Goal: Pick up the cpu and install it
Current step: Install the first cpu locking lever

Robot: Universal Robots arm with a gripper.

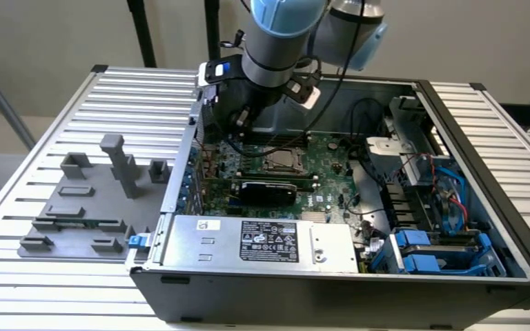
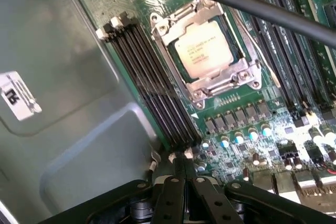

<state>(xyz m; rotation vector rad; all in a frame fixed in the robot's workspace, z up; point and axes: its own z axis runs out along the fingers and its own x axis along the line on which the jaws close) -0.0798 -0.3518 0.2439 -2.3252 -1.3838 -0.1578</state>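
Inside computer case (image 1: 339,296), cpu (image 2: 202,51) already sits in socket frame (image 2: 233,74); gripper (image 2: 184,170) hangs above motherboard (image 2: 262,153), jaws pressed together, empty; placing looks done; latch state unclear.

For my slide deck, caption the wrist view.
Shut gripper hovers above the motherboard, CPU seated in its socket.

Grey fixture blocks (image 1: 85,207) sit beside open computer case (image 1: 339,298).

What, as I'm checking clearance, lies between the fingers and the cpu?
In the wrist view, the ends of the black memory slots and the socket's metal frame lie between the shut fingers and the cpu.
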